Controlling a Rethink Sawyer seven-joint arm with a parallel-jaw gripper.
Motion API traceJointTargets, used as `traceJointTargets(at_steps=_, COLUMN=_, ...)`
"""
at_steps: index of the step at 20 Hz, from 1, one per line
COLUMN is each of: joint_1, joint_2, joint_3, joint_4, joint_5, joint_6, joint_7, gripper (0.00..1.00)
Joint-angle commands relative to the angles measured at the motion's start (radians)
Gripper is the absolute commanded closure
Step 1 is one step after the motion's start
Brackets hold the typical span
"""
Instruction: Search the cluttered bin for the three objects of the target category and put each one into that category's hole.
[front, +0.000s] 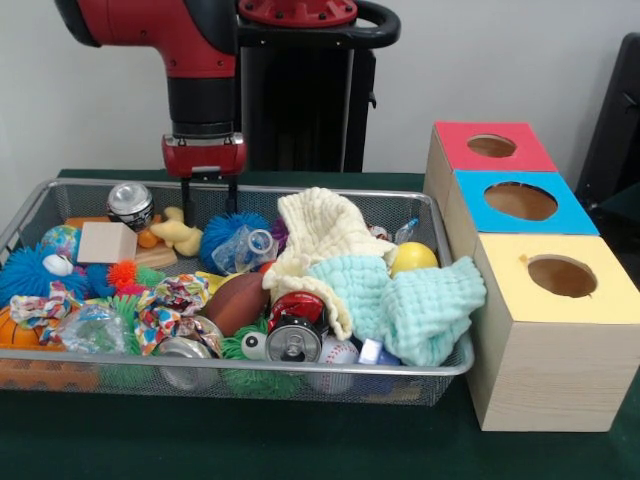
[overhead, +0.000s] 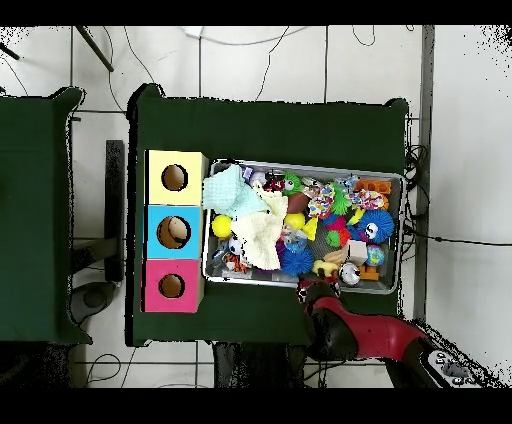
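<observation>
The cluttered bin (front: 441, 215) is a wide silver wire-mesh basket full of toys, cans and cloths; it also shows in the overhead view (overhead: 300, 166). My gripper (front: 208, 210) hangs open and empty with its fingers down inside the bin by its far wall, just behind a yellow soft toy (front: 178, 233) and a blue spiky ball (front: 225, 232). In the overhead view the gripper (overhead: 304, 290) is at the bin's lower edge. Three wooden boxes with round holes stand beside the bin: red-topped (front: 490, 147), blue-topped (front: 520, 200), yellow-topped (front: 560, 275).
In the bin lie a cream cloth (front: 320, 240), a mint cloth (front: 410, 300) draped over the rim, a yellow ball (front: 413, 257), a brown football (front: 237, 300), a red can (front: 295, 330), a silver can (front: 130, 203) and a wooden block (front: 106, 242).
</observation>
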Motion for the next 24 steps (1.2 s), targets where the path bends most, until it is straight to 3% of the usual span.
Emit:
traceJointTargets(at_steps=1, joint_1=-0.041, joint_2=0.039, joint_3=0.052, joint_4=-0.069, joint_5=-0.018, joint_6=0.122, joint_7=0.085, gripper=0.0)
traceJointTargets(at_steps=13, joint_1=-0.134, joint_2=-0.03, joint_3=0.112, joint_4=-0.02, joint_5=-0.042, joint_6=0.19, joint_7=0.038, gripper=0.0)
traceJointTargets(at_steps=24, joint_1=-0.121, joint_2=0.039, joint_3=0.119, joint_4=-0.105, joint_5=-0.052, joint_6=0.175, joint_7=0.032, gripper=0.0)
